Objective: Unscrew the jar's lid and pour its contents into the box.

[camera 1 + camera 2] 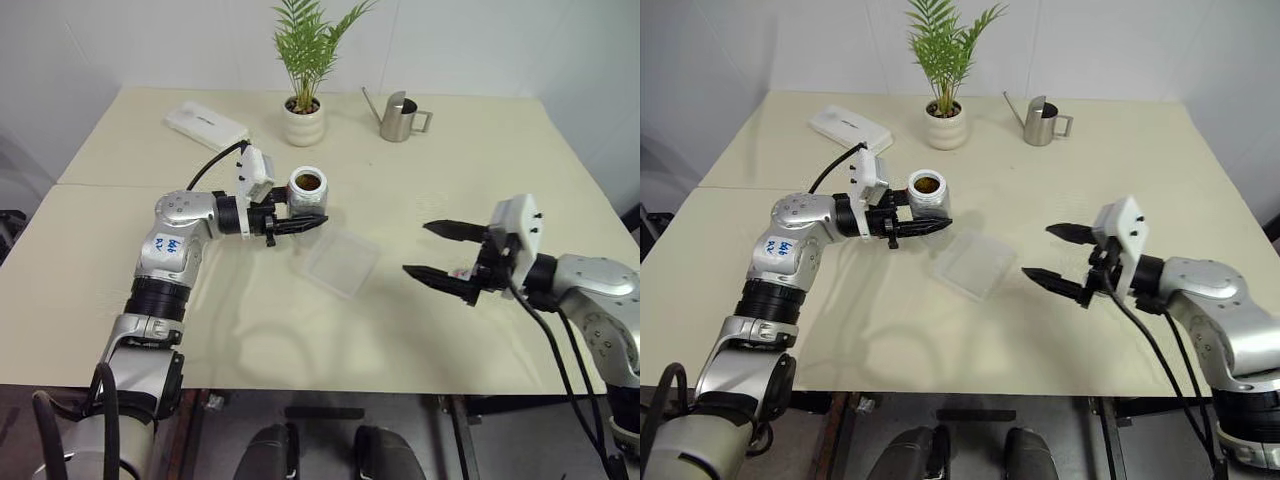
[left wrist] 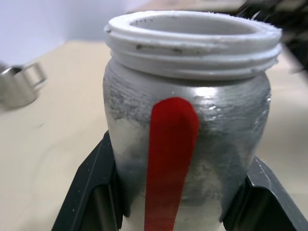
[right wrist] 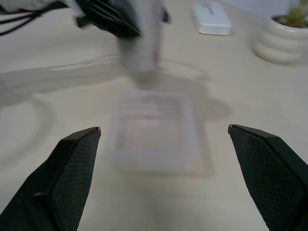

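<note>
Fingers (image 2: 98,187) level, clamping jar (image 1: 306,189)

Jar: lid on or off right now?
Off. The jar, held upright in the left tool, shows an open mouth with brown contents inside; its bare threaded neck is visible in the left wrist view.

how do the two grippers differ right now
The left gripper is shut on the jar, held upright above the table; the right gripper is open and empty. The left sits behind the box, the right beside it. Both point roughly level, toward each other.
</note>
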{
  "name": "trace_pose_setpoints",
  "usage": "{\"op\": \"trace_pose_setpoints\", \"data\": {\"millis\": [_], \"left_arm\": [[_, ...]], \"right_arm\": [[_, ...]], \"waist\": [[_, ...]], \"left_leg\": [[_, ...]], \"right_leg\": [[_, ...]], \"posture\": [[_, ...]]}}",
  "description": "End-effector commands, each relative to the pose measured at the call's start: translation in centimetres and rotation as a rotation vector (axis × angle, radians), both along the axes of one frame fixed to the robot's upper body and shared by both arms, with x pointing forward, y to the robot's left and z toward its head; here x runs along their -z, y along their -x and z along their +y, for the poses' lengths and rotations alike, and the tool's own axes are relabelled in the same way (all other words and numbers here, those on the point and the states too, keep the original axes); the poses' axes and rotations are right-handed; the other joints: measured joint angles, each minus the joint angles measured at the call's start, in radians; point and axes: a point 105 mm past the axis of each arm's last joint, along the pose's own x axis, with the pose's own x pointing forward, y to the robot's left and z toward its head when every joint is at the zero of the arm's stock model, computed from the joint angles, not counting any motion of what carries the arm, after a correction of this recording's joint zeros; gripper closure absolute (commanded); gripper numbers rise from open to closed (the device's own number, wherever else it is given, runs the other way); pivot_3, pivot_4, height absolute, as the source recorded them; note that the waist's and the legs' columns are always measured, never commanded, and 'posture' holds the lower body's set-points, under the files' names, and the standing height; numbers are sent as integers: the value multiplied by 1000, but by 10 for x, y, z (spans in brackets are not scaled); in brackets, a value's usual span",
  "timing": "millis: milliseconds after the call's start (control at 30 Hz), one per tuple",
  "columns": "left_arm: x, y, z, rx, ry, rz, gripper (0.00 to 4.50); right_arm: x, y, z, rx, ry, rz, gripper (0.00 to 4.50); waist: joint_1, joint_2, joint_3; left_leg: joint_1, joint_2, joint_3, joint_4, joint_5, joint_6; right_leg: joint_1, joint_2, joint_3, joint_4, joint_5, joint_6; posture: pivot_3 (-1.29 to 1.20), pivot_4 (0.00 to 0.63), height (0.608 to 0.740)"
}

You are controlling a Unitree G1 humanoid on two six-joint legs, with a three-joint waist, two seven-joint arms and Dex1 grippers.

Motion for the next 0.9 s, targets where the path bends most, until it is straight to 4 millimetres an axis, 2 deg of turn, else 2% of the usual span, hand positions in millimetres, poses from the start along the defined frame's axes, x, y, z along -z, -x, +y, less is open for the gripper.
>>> {"op": "trace_pose_setpoints", "data": {"millis": [33, 133, 233, 333, 400, 467, 567, 700, 900], "left_arm": [[-15, -4, -3, -25, -4, -89, 2526], [-17, -12, -6, -100, -62, -187, 2526], [-31, -16, -11, -170, -96, -393, 2526], [-49, -14, -28, -253, -289, -866, 2526], [-45, -3, -44, -189, -502, -1275, 2526], [-35, 1, -52, -117, -601, -1500, 2526], [-35, 2, -62, -108, -621, -1737, 2526], [-40, 1, -68, -157, -625, -2000, 2526], [-30, -7, -68, -178, -654, -2133, 2526]], "right_arm": [[-4, 1, -1, 11, 7, -39, 31], [1, 0, -6, 26, 16, -31, 31], [3, 0, -9, 42, 4, -24, 31], [9, -3, -17, 86, -8, -6, 31], [13, -4, -21, 105, -14, 2, 31], [14, -4, -22, 113, -21, 6, 31], [17, -4, -22, 119, -36, 16, 31], [22, -3, -21, 122, -47, 25, 31], [23, -2, -19, 126, -73, 30, 31]], "waist": [[4, 0, 0], [6, 0, 0], [4, 0, 0], [6, 0, 0], [6, 0, 0], [5, 0, 0], [5, 0, 0], [5, 0, 0], [5, 0, 0]], "left_leg": [[0, 0, 0, 0, 0, 0], [-1, 0, 0, 1, -1, 1], [-1, 0, 1, 1, -1, 2], [-1, 0, 0, 1, -1, 2], [-1, -1, 1, 1, -1, 2], [-1, -1, 2, -1, -1, 3], [-1, -2, 4, -1, -3, 5], [-2, -1, 4, -1, -4, 6], [-3, -1, 5, 0, -4, 7]], "right_leg": [[0, 0, 0, -1, 0, 0], [0, 0, -1, -2, 0, 1], [1, 0, 0, -3, 1, 3], [1, 0, 0, -3, 2, 3], [1, -1, 0, -3, 2, 3], [1, -1, 1, -4, 2, 3], [0, -1, 2, -4, 2, 3], [-2, -1, 2, -4, 2, 4], [-2, -2, 2, -3, 2, 4]], "posture": [[0, 150, 740], [0, 150, 740], [0, 150, 740], [0, 150, 740], [0, 150, 740], [0, 150, 740], [0, 150, 740], [0, 150, 740], [0, 150, 740]]}}
